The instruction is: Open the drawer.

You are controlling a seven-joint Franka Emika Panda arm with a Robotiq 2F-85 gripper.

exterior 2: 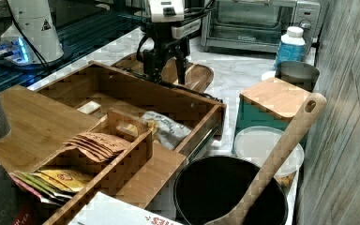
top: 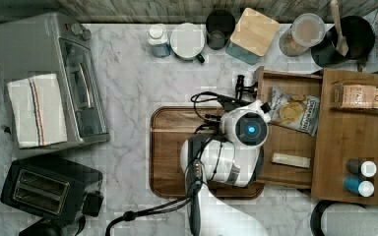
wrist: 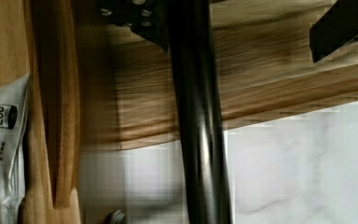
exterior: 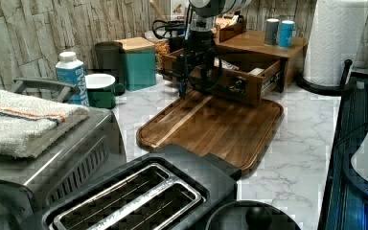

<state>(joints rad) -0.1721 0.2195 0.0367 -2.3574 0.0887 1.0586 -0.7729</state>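
Wooden drawer [top: 289, 140] pulled out, pincer [exterior 2: 168, 65] at front

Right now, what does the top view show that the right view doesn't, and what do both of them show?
The top view alone shows the black toaster, the folded towel on the toaster oven, and the blue capped bottle on the cabinet top. Both views show the tea packets fanned in their wooden caddy. Both show the drawer pulled out, the chip bag lying inside it, and the cutting board in front.
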